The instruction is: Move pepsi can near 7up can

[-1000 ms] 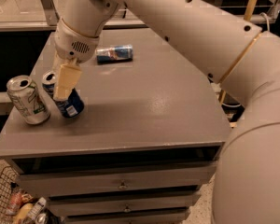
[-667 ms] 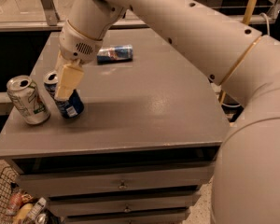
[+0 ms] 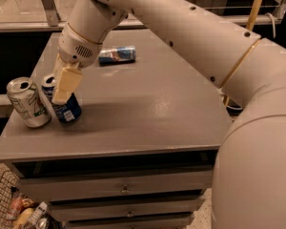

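The pepsi can, dark blue with a silver top, stands upright near the table's front left. It is just right of the 7up can, silvery-white with green marks, which also stands upright. The two cans are almost touching. My gripper reaches down from the upper right and is shut on the pepsi can. One beige finger lies across the can's front and the other is hidden behind it.
A slimmer blue-and-silver can lies on its side at the back of the grey table. Drawers sit under the tabletop. A wire basket with packets stands on the floor at the lower left. My arm fills the right side.
The pepsi can's base has shifted slightly left, toward the 7up can, with my gripper still on it. Nothing else has moved.
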### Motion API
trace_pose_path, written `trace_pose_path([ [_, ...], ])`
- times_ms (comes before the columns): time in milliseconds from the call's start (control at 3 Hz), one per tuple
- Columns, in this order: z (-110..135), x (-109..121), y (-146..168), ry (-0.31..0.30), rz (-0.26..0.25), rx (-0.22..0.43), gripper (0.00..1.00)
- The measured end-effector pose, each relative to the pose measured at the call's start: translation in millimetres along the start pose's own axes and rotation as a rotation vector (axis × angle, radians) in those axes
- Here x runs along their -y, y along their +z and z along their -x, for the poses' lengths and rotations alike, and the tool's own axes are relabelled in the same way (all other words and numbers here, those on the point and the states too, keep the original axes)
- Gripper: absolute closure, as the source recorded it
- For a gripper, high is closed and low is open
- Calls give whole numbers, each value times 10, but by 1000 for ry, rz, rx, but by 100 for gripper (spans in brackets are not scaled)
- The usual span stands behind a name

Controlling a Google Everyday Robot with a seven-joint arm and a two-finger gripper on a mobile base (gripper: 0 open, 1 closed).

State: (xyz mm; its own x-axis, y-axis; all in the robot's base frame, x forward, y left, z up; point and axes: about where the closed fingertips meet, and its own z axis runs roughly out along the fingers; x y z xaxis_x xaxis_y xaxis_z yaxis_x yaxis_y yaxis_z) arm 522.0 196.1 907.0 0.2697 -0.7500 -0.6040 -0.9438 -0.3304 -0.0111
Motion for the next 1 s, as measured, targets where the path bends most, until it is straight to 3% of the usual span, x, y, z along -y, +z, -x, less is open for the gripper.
trace_pose_path([
  [333, 85, -13, 67, -22, -4, -3, 100],
  [667, 95, -15, 87, -24, -2, -3, 83],
  [1000, 104, -16, 106, -26, 1, -3, 59],
])
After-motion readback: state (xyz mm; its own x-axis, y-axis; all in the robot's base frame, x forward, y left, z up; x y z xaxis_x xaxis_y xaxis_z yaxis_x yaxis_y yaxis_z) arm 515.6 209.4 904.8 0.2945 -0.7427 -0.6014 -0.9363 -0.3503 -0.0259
